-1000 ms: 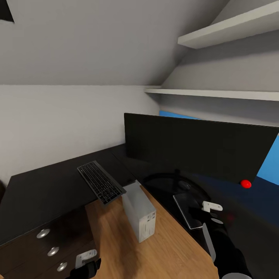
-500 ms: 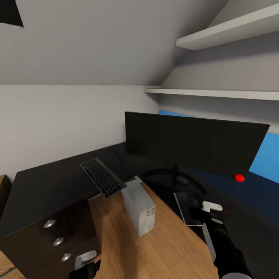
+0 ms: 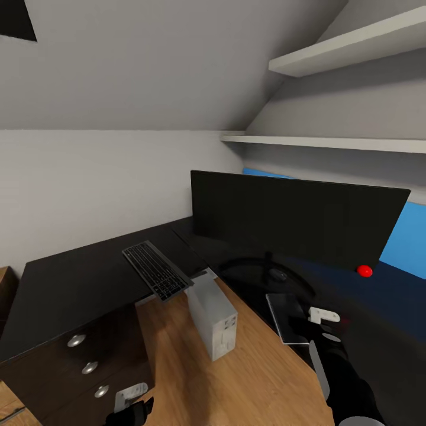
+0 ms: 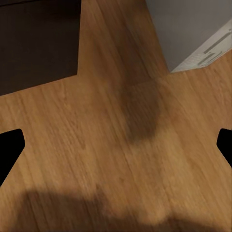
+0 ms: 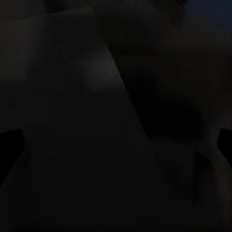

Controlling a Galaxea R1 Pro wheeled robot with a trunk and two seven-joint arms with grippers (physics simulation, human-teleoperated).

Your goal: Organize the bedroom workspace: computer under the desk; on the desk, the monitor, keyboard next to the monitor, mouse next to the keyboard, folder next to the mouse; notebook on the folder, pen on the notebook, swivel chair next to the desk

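The black monitor [image 3: 296, 218] stands on the black desk [image 3: 71, 284] on its curved stand [image 3: 266, 275]. The black keyboard [image 3: 157, 269] lies on the desk to its left, one end overhanging the desk's inner edge. On the floor in the desk's inner corner stands the light grey computer [image 3: 212, 316]. A thin dark grey notebook [image 3: 285, 313] lies on the desk in front of the stand. My right gripper [image 3: 322, 328] hovers at its near corner, open and empty. My left gripper [image 3: 131, 403] is open, low over the wooden floor [image 4: 96, 121] beside the drawers.
Black drawers with round silver knobs [image 3: 89, 367] sit under the desk's left wing. Two white wall shelves [image 3: 331, 142] hang above the monitor under a sloped ceiling. A bright blue surface [image 3: 408, 245] shows behind the monitor. Wooden floor [image 3: 266, 378] lies between the desk wings.
The whole head view has shifted slightly since a second ago, so the camera moved. Both arms keep their poses, and nothing on the desk has moved.
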